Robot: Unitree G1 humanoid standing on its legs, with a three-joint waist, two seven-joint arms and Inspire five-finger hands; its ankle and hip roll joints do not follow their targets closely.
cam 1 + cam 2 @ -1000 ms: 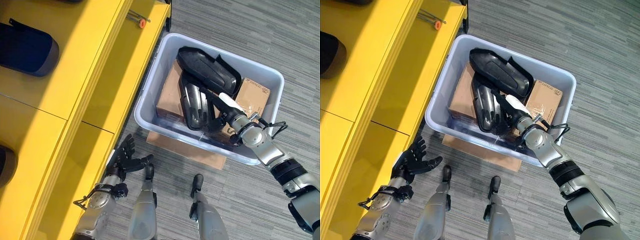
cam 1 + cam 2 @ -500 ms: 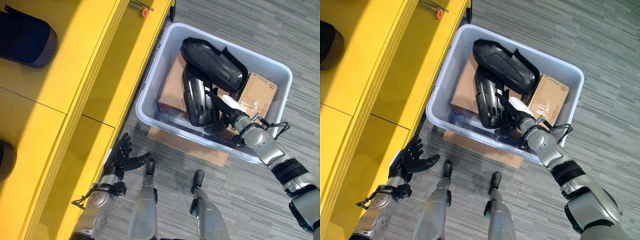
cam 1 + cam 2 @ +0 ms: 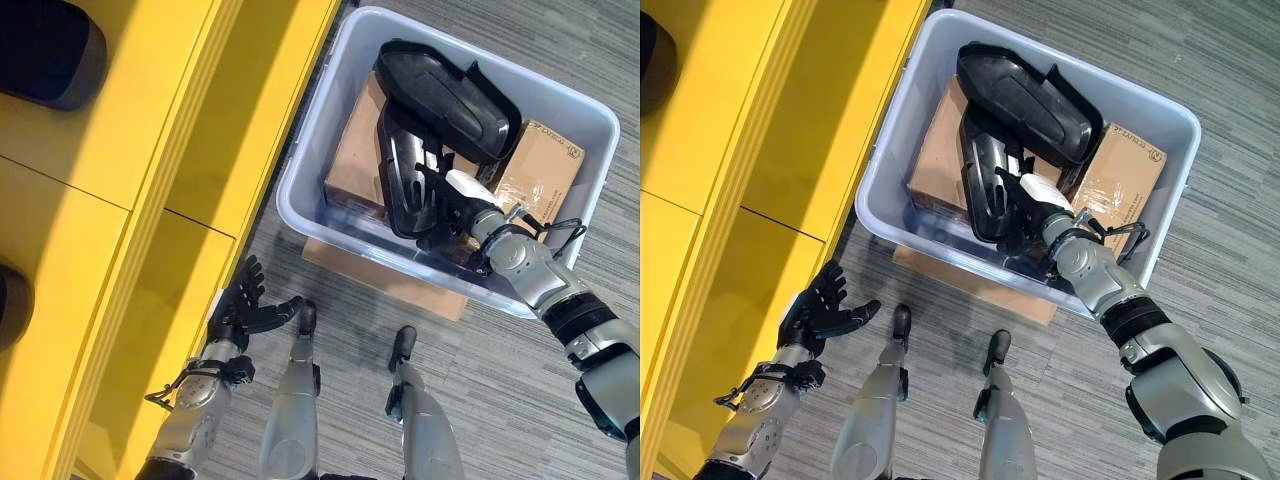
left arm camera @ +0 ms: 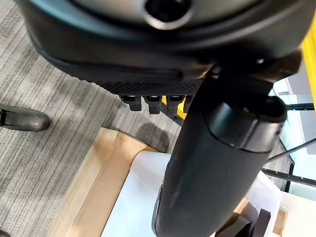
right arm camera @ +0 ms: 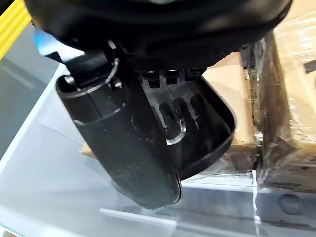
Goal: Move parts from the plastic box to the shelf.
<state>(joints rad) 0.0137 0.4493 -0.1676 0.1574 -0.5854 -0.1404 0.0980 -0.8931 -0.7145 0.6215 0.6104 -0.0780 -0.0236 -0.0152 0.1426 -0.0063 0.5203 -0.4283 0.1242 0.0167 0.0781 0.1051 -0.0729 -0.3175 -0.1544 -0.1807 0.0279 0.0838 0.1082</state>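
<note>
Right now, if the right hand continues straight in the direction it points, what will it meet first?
Most likely the lower black part in the plastic box. The right hand reaches toward it, its fingers apparently still above its hollow; whether they touch is unclear.

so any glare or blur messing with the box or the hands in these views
Right wrist view: bright sheen on the box wall, thumb close and soft, part clear. Left wrist view: left hand dark and blurred up close. Left eye view: sunlit streaks on the shelf, box contents readable.
</note>
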